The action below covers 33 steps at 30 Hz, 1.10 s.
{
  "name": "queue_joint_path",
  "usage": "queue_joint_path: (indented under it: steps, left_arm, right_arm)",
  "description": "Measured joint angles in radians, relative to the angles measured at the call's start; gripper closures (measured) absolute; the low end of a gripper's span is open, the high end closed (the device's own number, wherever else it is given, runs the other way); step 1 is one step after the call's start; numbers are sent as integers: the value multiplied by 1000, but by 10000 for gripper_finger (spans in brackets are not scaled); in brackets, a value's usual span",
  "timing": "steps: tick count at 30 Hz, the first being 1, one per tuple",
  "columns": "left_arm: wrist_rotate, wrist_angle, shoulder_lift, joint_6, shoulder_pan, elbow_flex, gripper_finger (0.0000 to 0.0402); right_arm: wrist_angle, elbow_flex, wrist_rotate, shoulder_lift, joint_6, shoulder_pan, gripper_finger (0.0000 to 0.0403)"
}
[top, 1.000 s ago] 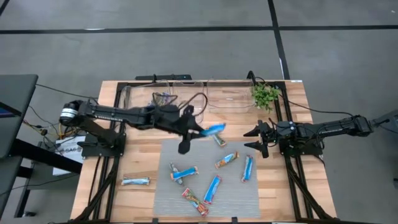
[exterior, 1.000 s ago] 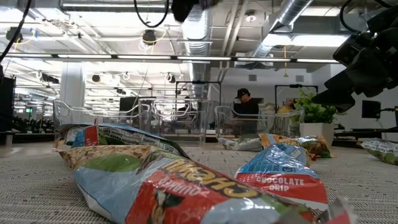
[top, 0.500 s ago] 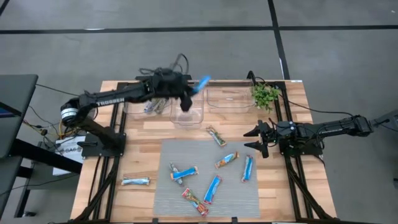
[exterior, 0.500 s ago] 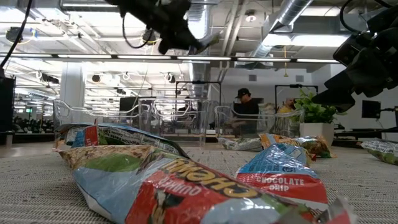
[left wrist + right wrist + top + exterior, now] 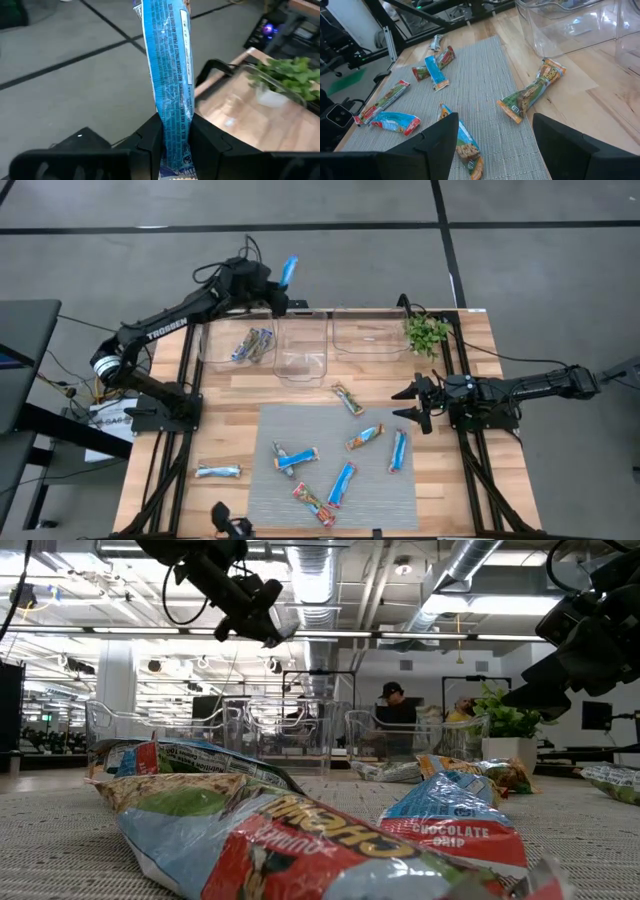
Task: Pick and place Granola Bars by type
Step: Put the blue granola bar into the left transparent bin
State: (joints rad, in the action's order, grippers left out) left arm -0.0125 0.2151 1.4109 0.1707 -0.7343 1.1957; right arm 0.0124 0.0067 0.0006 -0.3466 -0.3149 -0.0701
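Note:
My left gripper (image 5: 280, 288) is raised over the table's far edge, behind the left clear bin (image 5: 212, 352), and is shut on a bright blue granola bar (image 5: 289, 271). That bin holds a few bars (image 5: 250, 343). Several more granola bars lie flat on the grey mat (image 5: 270, 430), among them blue ones (image 5: 398, 450) (image 5: 341, 483) and orange-red ones (image 5: 365, 437) (image 5: 313, 503). One silver-blue bar (image 5: 218, 471) lies on the bare wood left of the mat. My right gripper (image 5: 412, 405) rests open at the right edge, with nothing between its fingers. My left gripper pinches one end of the blue bar (image 5: 172, 127) between its two fingers (image 5: 150, 142), which press on its long side edges. The bar runs on from the fingertips in line with the fingers, toward the floor beyond the far edge. It is lifted clear of table and bins.
A middle clear bin (image 5: 301, 366) and a right clear bin (image 5: 365, 342) stand along the far edge. A small green plant (image 5: 427, 332) sits at the far right corner. Black frame rails (image 5: 165, 470) run along both sides. People show in the room beyond (image 5: 390, 700).
My left gripper has swung, still shut on the blue bar, from above the mat's far edge over the bins toward the table's far left. The bar, which pointed toward the right edge, now points past the far edge.

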Motion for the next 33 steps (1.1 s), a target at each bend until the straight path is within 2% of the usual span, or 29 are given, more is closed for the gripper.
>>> queue_joint_path:
  steps: [8, 26, 33]
  left_arm:
    - [20, 127, -6, -30, -29, -9, 325]
    - [70, 869, -141, -55, -82, -10, 325]
    - [72, 941, -149, -67, -90, -10, 325]
  right_arm:
    - [0, 0, 0, 0, 0, 0, 154]
    - [-2, 0, 0, 0, 0, 0, 154]
    - [-3, 0, 0, 0, 0, 0, 154]
